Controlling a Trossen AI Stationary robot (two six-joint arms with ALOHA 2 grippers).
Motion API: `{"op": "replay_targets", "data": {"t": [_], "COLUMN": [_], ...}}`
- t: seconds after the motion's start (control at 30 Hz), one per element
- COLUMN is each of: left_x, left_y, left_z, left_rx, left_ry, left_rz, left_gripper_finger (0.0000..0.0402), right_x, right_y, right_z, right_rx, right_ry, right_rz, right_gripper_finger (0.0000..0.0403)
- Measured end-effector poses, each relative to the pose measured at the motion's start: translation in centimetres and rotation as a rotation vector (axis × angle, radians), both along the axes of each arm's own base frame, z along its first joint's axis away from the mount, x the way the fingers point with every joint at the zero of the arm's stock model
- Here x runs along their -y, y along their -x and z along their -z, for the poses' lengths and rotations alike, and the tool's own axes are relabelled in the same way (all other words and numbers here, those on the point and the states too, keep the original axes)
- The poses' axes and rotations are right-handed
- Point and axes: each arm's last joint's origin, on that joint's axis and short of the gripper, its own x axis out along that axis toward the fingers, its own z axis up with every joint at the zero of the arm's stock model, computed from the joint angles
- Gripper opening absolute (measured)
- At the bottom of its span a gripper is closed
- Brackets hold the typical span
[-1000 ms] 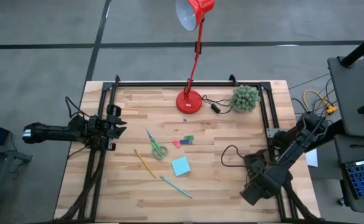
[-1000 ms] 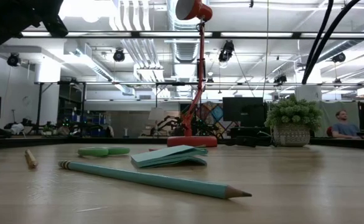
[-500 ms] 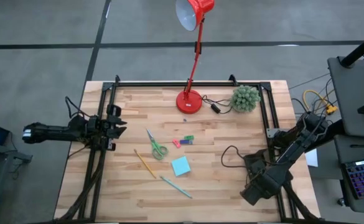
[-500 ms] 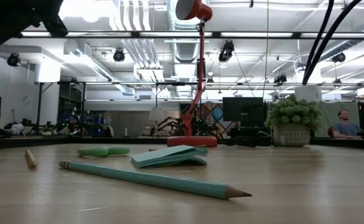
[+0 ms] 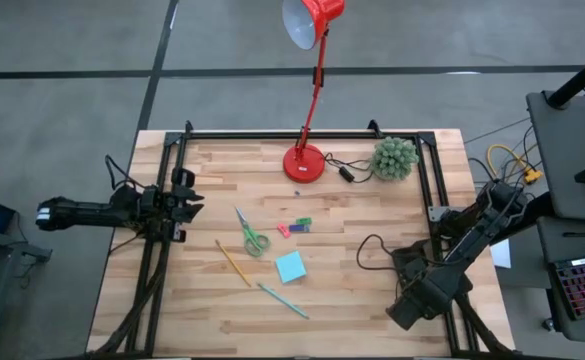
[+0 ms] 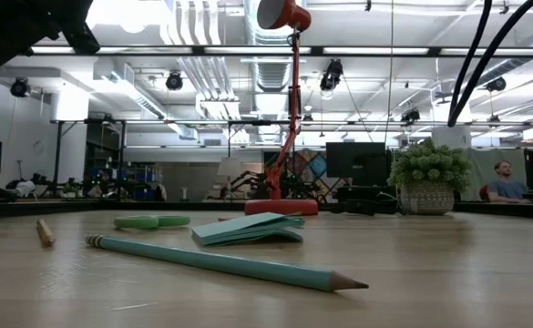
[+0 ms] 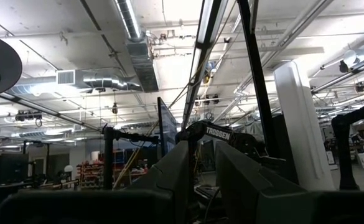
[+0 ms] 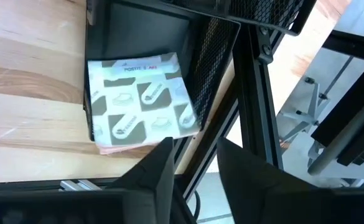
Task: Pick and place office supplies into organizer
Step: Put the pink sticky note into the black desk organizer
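Note:
The green-handled scissors [image 5: 252, 236], yellow pencil [image 5: 234, 263], teal pencil [image 5: 283, 300], light-teal sticky-note pad [image 5: 290, 266] and small red and green pieces [image 5: 294, 226] lie flat mid-table. My right gripper [image 8: 194, 165] hangs open at the table's near right corner, pointing steeply down over the dark mesh-walled organizer [image 8: 216, 59]. A white packet printed with grey shapes [image 8: 141, 99] lies flat in one of its compartments. Nothing sits between the fingers. My left gripper [image 5: 192, 196] waits at the table's left edge, tilted upward, its fingers [image 7: 175, 177] a little apart and empty.
A red desk lamp [image 5: 304, 162] and a fuzzy green plant [image 5: 394, 157] stand at the far side. Black frame rails [image 5: 160, 265] run along the left and right edges. A dark cable [image 5: 370, 246] loops beside the right arm. A person [image 6: 501, 182] sits in the room behind.

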Motion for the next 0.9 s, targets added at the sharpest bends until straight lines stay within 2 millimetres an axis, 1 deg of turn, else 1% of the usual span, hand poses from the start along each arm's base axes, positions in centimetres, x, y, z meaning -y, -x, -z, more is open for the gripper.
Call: {"op": "replay_targets", "data": {"t": [0.13,0.27,0.6,0.67,0.73,0.83,0.9], "left_x": [0.0,0.0,0.0,0.0,0.0,0.0,0.0], "left_y": [0.0,0.0,0.0,0.0,0.0,0.0,0.0], "left_z": [0.0,0.0,0.0,0.0,0.0,0.0,0.0], "left_rx": [0.000,0.000,0.000,0.000,0.000,0.000,0.000], "left_ry": [0.000,0.000,0.000,0.000,0.000,0.000,0.000], "left_rz": [0.000,0.000,0.000,0.000,0.000,-0.001,0.000], "left_gripper_finger": [0.0066,0.0066,0.0066,0.0066,0.0066,0.0066,0.0066], "right_x": [0.0,0.0,-0.5,-0.8,-1.5,-2.3,-2.8], "right_y": [0.0,0.0,-0.5,-0.7,-1.1,-1.8,-2.1], "right_z": [0.0,0.0,-0.9,-0.9,-0.7,-0.6,-0.6], "right_rx": [0.000,0.002,0.046,0.098,0.214,0.406,0.479], "right_ry": [0.004,0.005,-0.042,-0.098,-0.149,-0.173,-0.191], "right_rz": [0.000,-0.001,-0.011,-0.081,-0.183,-0.339,-0.407], "right_gripper_finger": [0.0137,0.0145,0.0134,0.0133,0.0133,0.0132,0.0132]}}
